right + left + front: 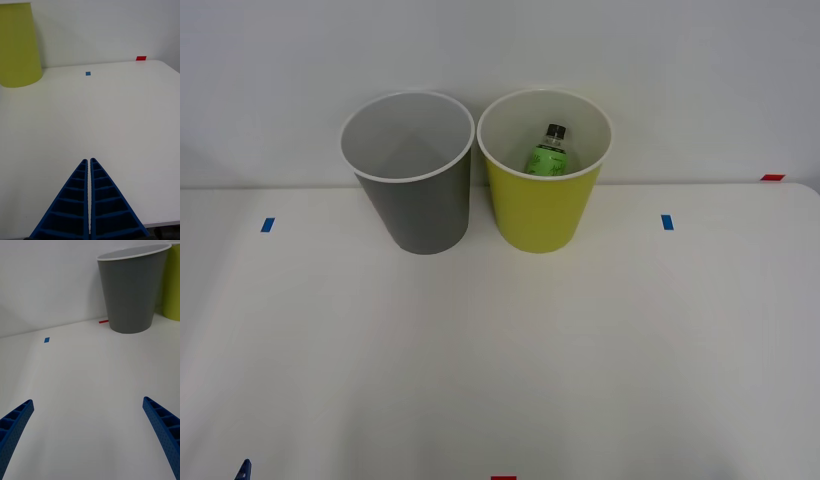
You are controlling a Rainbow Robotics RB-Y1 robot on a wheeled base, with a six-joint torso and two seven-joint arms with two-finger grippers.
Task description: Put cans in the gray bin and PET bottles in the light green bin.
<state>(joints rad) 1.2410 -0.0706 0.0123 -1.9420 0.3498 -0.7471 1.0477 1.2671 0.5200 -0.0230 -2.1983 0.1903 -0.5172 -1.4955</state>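
Against the back wall of a white table (500, 380) stand two tall round bins side by side, almost touching. To the left of the light green bin (545, 215) is the gray bin (420, 215), and its white inside looks empty. Inside the light green bin a PET bottle (547, 155) with a green label and black cap stands leaning a little against the bin's far wall.

By my reading, the bottle step is done: the one bottle in sight already sits in the correct bin. I see no can on the tabletop, so the gray bin has nothing waiting for it. If another item is to be sorted, the next move calls for finding it first, then reaching out from the near edge.

Both arms seem parked low at the table's near edge, well apart from the light green bin. The left gripper (88, 416) has its blue ribbed fingers spread wide, holding nothing, and faces the gray bin. The right gripper (90, 161) has its fingers pressed together, empty, pointing across bare table to the right of the light green bin.
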